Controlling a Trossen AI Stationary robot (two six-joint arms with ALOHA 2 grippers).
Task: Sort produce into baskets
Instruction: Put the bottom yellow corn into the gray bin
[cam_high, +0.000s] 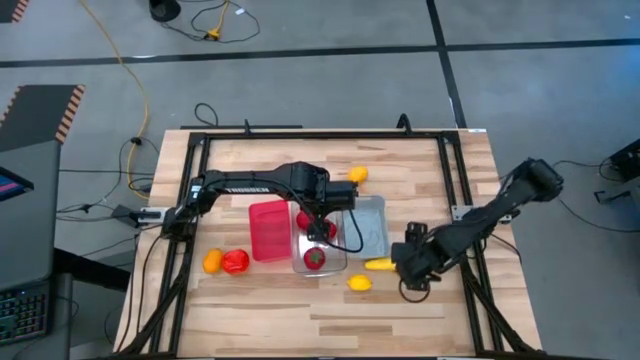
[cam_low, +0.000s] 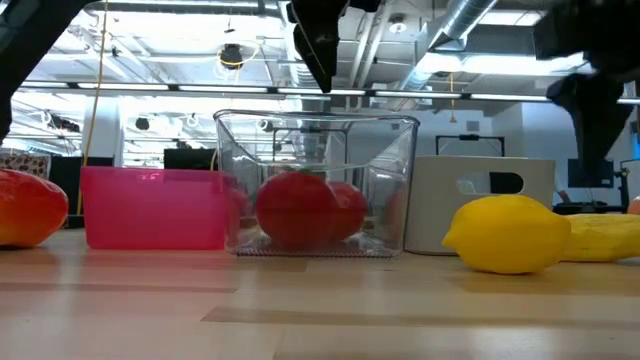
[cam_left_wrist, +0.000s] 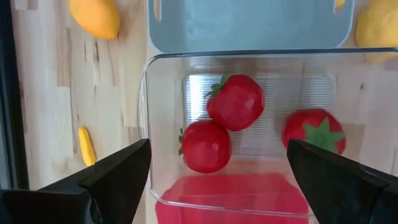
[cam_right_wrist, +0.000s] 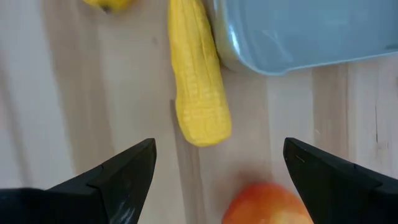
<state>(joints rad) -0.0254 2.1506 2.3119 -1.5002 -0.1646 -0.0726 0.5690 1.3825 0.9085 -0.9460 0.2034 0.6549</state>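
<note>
I note my right claw, spread wide and empty, hovering over the yellow ridged toy corn cob, which lies on the wooden surface beside the pale blue plastic bin, its long axis running crosswise to the fingers' line, while the left claw, also released, hangs above the clear bin.

High cam straight down over whole table. Low cam at tabletop level, close, facing clear bin. Left wrist cam looks down into same bin. Right wrist cam close over corn, also in high view.
</note>
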